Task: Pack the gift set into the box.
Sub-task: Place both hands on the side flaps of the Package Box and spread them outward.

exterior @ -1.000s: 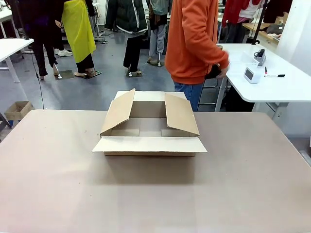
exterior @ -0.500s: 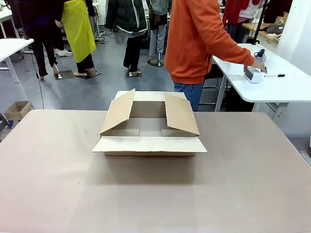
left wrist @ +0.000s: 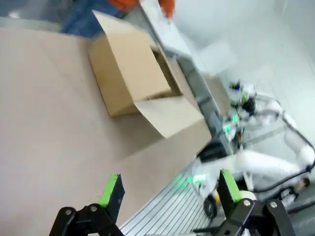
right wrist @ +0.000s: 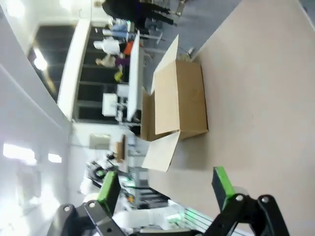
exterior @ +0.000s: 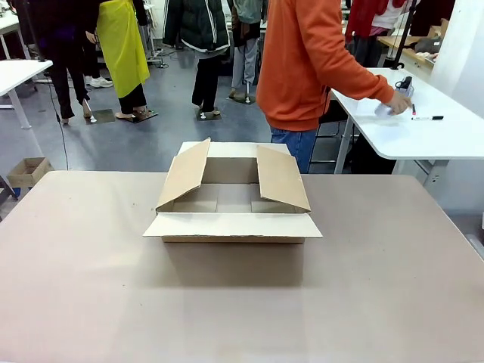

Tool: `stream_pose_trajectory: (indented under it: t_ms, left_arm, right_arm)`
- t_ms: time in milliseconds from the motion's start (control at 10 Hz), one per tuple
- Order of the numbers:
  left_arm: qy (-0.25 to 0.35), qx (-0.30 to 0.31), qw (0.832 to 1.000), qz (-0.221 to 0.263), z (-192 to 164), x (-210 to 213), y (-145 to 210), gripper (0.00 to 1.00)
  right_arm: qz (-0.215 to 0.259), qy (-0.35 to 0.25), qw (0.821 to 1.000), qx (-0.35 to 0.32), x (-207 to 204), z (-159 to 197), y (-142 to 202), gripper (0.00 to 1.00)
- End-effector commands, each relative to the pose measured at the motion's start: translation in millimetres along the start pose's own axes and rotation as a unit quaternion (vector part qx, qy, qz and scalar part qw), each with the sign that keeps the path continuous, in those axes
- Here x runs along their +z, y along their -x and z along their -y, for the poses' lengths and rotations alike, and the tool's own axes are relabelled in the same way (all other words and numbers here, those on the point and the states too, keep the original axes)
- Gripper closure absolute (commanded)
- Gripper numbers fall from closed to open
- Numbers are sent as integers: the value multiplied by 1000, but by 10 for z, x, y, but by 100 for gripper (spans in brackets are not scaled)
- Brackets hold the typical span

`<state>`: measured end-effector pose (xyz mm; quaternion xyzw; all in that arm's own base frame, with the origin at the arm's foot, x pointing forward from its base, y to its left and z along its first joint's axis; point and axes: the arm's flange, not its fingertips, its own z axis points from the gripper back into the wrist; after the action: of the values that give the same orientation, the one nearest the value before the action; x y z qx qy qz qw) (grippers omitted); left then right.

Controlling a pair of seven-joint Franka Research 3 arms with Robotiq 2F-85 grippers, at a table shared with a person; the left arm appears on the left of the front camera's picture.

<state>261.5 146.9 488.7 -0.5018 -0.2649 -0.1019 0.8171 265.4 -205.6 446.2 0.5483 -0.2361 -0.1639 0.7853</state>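
Sitting flaps-open on the surface [exterior: 91, 287], the box [exterior: 234, 204] lies well ahead of the left hand [left wrist: 167, 196] and the right hand [right wrist: 165, 191], each spread wide apart and gripping nothing.

The box [exterior: 233, 224] hides part of its own floor behind two raised side flaps. The person's hand [exterior: 396, 99] is blurred, covering a small white object [exterior: 383, 110] too smeared to name.
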Motion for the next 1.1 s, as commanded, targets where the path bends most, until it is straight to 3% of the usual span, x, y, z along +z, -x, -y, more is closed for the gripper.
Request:
stream_pose_trajectory:
  t_ms: [0, 100, 300, 400, 500, 700, 800, 900, 1000]
  left_arm:
    - [-34, -118, 981, -151, 774, -725, -509, 0]
    - [-51, -166, 962, -210, 1133, -1212, -676, 0]
    - [-80, -200, 921, -325, 1566, -2307, -859, 0]
    - [-101, -202, 917, -328, 1587, -2465, -863, 0]
    - [-54, -180, 942, -279, 1755, -2096, -538, 0]
    - [-54, -180, 942, -279, 1755, -2096, -538, 0]
    - [-59, -195, 930, -307, 1825, -2496, -650, 0]
    - [-66, -215, 927, -302, 1940, -2598, -657, 0]
    - [-94, -179, 936, -289, 1963, -2693, -768, 0]
  right_arm:
    - [-31, 78, 986, 147, -930, -950, 356, 0]
    - [-59, 129, 967, 213, -1470, -1327, 613, 0]
    - [-155, 170, 924, 306, -2564, -1650, 1367, 0]
    - [-170, 192, 904, 343, -2681, -1662, 1575, 0]
    - [-136, 149, 940, 274, -1841, -1830, 685, 0]
    - [-136, 149, 940, 274, -1841, -1830, 685, 0]
    - [-160, 172, 923, 304, -2286, -1998, 1043, 0]
    - [-179, 188, 903, 343, -2535, -2109, 1073, 0]
    - [-172, 201, 893, 363, -2716, -2184, 1069, 0]
